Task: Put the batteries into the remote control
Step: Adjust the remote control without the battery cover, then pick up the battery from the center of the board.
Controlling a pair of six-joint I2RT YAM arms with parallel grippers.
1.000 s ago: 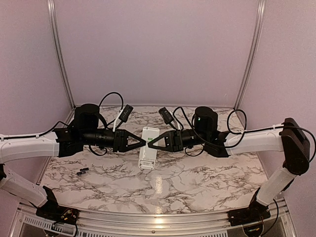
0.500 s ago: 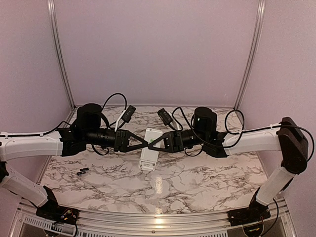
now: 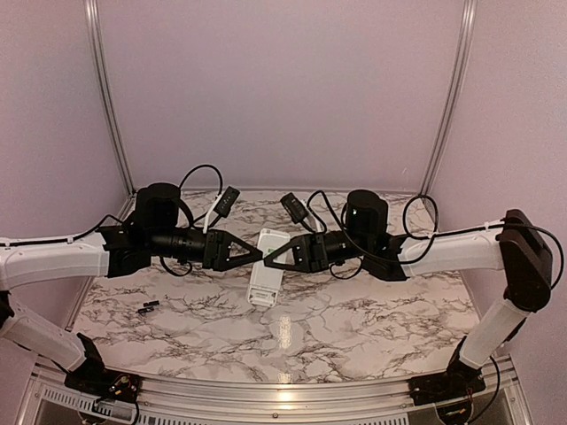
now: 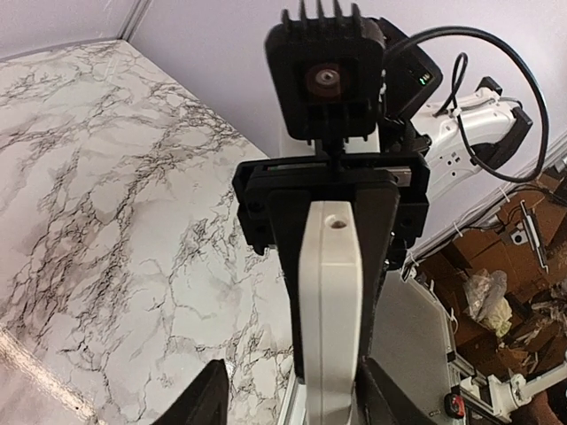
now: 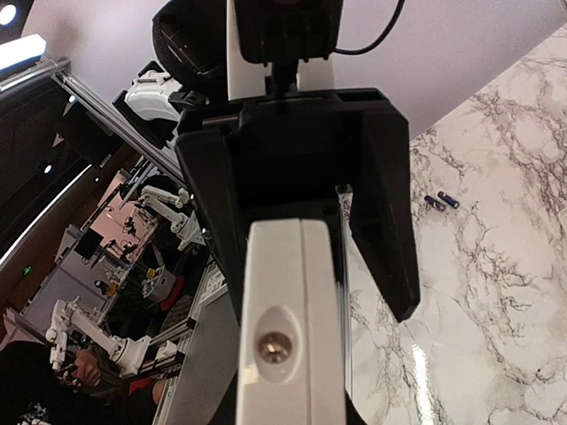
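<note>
The white remote control (image 3: 266, 266) hangs in the air over the middle of the table, between the two grippers. My right gripper (image 3: 270, 258) is shut on it; in the right wrist view (image 5: 297, 390) the remote (image 5: 297, 319) fills the gap edge-on, with a screw showing. My left gripper (image 3: 258, 257) is open around the remote's other side. In the left wrist view (image 4: 292, 394) the remote (image 4: 330, 301) lies against one finger (image 4: 383, 398), with a gap to the other (image 4: 208, 398). The two dark batteries (image 3: 148, 307) lie on the table at the left (image 5: 440, 201).
The marble table (image 3: 354, 328) has lilac walls at the back and sides. Metal rails run along the near edge (image 3: 266, 394). Loose cables hang from both wrists above the remote.
My left gripper has opened wider, and both grippers' tips still overlap at the remote. The remote has tilted slightly. The batteries have not moved.
</note>
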